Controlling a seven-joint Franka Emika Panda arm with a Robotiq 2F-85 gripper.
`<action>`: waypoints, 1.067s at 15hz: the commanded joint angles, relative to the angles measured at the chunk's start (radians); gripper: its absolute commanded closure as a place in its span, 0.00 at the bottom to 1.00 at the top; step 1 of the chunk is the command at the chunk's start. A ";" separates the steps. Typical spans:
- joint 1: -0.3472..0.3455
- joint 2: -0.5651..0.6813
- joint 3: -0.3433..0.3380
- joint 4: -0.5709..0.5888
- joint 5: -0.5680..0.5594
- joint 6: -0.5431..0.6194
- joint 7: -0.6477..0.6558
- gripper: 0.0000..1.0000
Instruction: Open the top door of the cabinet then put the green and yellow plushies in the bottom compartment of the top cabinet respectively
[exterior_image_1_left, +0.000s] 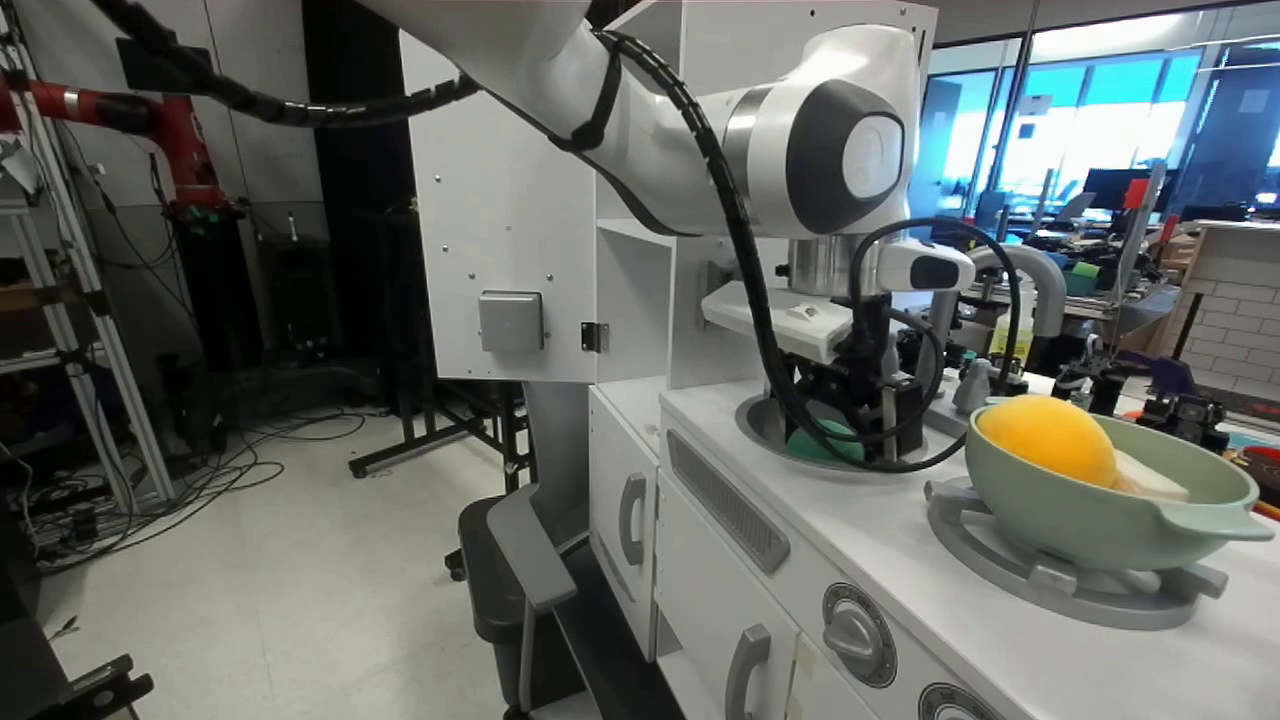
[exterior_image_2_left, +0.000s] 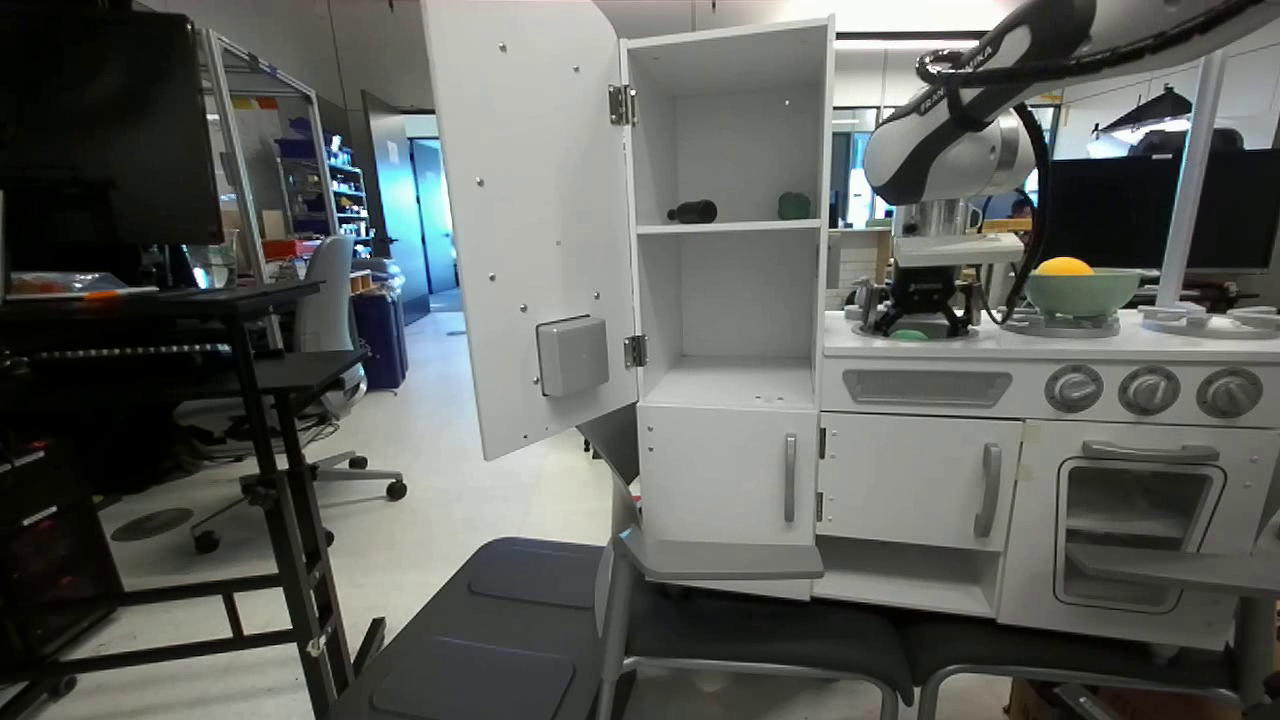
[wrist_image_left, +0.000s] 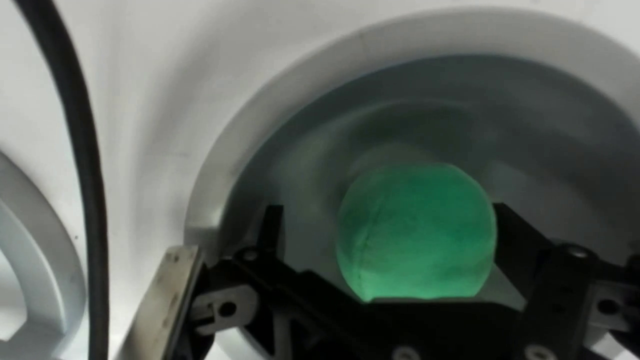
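Green plushie (wrist_image_left: 417, 232) is down in the round grey sink (wrist_image_left: 320, 75) in the white counter (exterior_image_1_left: 880, 520). Tool (wrist_image_left: 387, 217) is right over it, fingers (wrist_image_left: 517, 240) apart and straddling it: clear gap to the finger at left of the wrist view; at right the other finger meets the plushie's outline, can't tell if it touches. Black cable (wrist_image_left: 87, 150) runs down the left of that view. Yellow plushie (exterior_image_1_left: 1048, 440) sits in the pale green bowl (exterior_image_1_left: 1130, 520) beside a whitish item (exterior_image_1_left: 1150, 478), partly hidden. Bowl rests on the grey burner (exterior_image_1_left: 1060, 605), near the sink. Door (exterior_image_2_left: 535, 220) of the cabinet (exterior_image_2_left: 745, 140) is swung wide open in both exterior views. Bottom compartment (exterior_image_2_left: 745, 300) is in plain sight below the white shelf (exterior_image_2_left: 730, 228). On that shelf: a small black item (exterior_image_2_left: 693, 211) at left, a dark green item (exterior_image_2_left: 795, 206) at right, both too small to identify.
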 joint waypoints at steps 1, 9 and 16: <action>-0.014 0.058 -0.001 0.112 -0.013 -0.053 0.009 0.00; -0.008 0.057 -0.012 0.127 -0.006 -0.042 0.009 0.72; 0.021 -0.028 -0.001 0.028 -0.006 -0.109 -0.031 0.96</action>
